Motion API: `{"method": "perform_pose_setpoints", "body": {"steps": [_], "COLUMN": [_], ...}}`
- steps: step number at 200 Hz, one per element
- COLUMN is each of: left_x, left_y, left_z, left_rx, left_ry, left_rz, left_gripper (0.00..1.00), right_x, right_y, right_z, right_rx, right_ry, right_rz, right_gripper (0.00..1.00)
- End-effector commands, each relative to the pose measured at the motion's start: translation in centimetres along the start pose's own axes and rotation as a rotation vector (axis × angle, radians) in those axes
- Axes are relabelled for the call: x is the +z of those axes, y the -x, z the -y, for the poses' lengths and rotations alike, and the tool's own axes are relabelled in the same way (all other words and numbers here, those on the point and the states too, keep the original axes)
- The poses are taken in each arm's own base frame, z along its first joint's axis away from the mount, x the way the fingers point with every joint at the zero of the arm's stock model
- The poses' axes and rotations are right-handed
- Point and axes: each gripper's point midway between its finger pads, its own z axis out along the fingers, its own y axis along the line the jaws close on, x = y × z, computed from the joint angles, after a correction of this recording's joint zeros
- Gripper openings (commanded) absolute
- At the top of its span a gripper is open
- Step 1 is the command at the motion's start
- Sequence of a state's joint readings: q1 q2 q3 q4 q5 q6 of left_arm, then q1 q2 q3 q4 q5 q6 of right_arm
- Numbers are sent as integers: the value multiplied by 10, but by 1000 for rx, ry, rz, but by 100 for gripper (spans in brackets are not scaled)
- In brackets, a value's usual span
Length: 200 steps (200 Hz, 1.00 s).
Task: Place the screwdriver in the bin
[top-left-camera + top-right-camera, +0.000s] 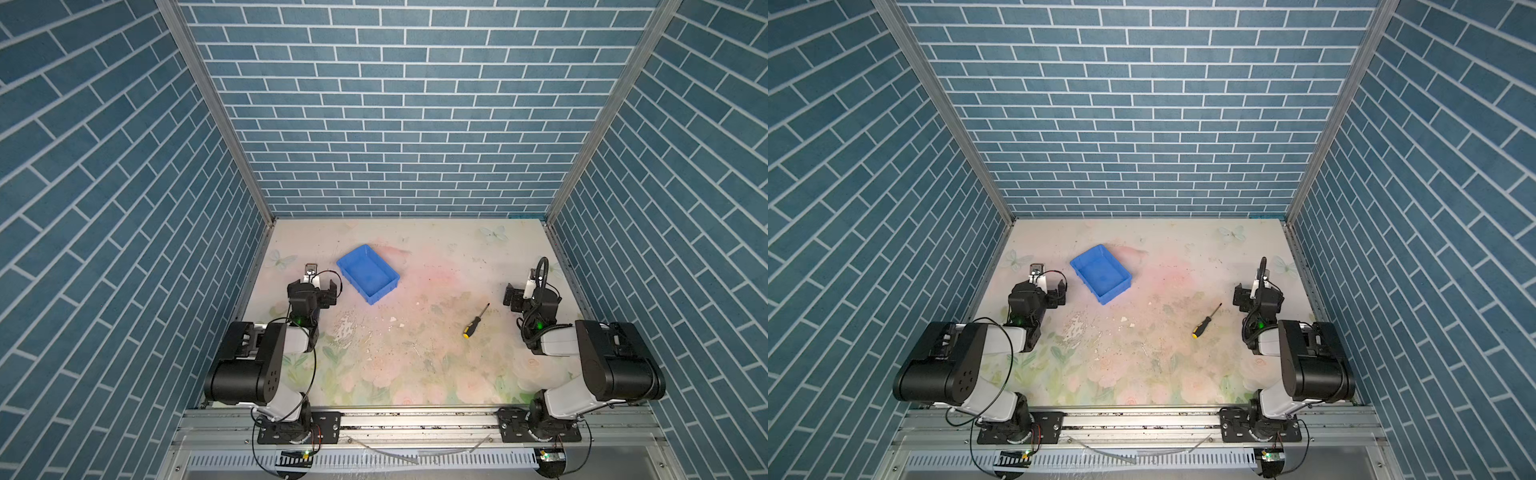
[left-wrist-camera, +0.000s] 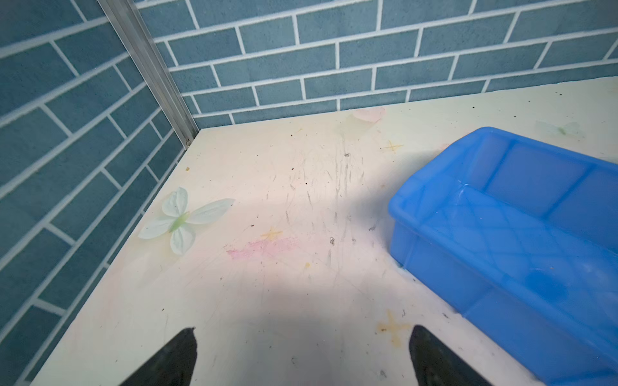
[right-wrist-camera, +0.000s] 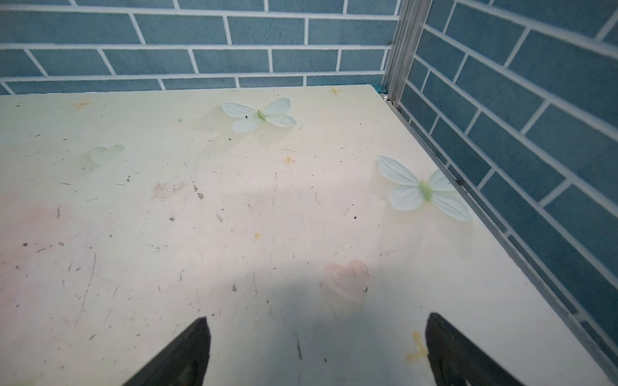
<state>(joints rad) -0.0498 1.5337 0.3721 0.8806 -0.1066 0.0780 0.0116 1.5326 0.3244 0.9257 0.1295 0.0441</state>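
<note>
The screwdriver (image 1: 475, 322) (image 1: 1206, 321), with a yellow-and-black handle and a thin dark shaft, lies flat on the table right of centre, its shaft pointing away toward the back. The bin (image 1: 368, 272) (image 1: 1100, 273), a shallow bright blue tray, sits empty at the back left, turned at an angle. My left gripper (image 1: 313, 291) (image 1: 1040, 291) (image 2: 302, 329) hovers open just left of the bin (image 2: 518, 240), nothing between its fingers. My right gripper (image 1: 525, 297) (image 1: 1258, 297) (image 3: 317, 317) is open over bare table, right of the screwdriver, which the right wrist view does not show.
Blue brick-pattern walls (image 1: 407, 124) close in the table at the back and on both sides. Pale butterfly prints (image 3: 423, 190) (image 2: 180, 217) decorate the scuffed floral tabletop. A few small white chips (image 1: 392, 320) lie near the middle. A metal rail (image 1: 415, 419) runs along the front edge.
</note>
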Motion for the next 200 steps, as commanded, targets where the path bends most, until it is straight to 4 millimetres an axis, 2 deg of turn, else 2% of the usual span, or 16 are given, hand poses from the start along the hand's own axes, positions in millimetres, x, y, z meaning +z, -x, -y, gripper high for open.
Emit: {"method": "perform_pose_setpoints", "body": {"steps": [1, 119, 178, 200], "left_x": [1, 1, 0, -5], "left_y": [4, 5, 4, 12], "left_z": [-1, -2, -3, -5], "left_rx": [-7, -8, -11, -15], "left_ry": [-1, 0, 7, 13], "left_rz": [11, 12, 16, 34], "left_gripper": [100, 100, 100, 100], "right_x": [5, 8, 7, 6], "right_y": [15, 15, 16, 19], "right_z": [0, 7, 18, 16], "right_rx": [-15, 12, 34, 30], "right_ry": [5, -20, -82, -70], "right_rz": [31, 13, 15, 16], "right_gripper": [99, 99, 99, 99]}}
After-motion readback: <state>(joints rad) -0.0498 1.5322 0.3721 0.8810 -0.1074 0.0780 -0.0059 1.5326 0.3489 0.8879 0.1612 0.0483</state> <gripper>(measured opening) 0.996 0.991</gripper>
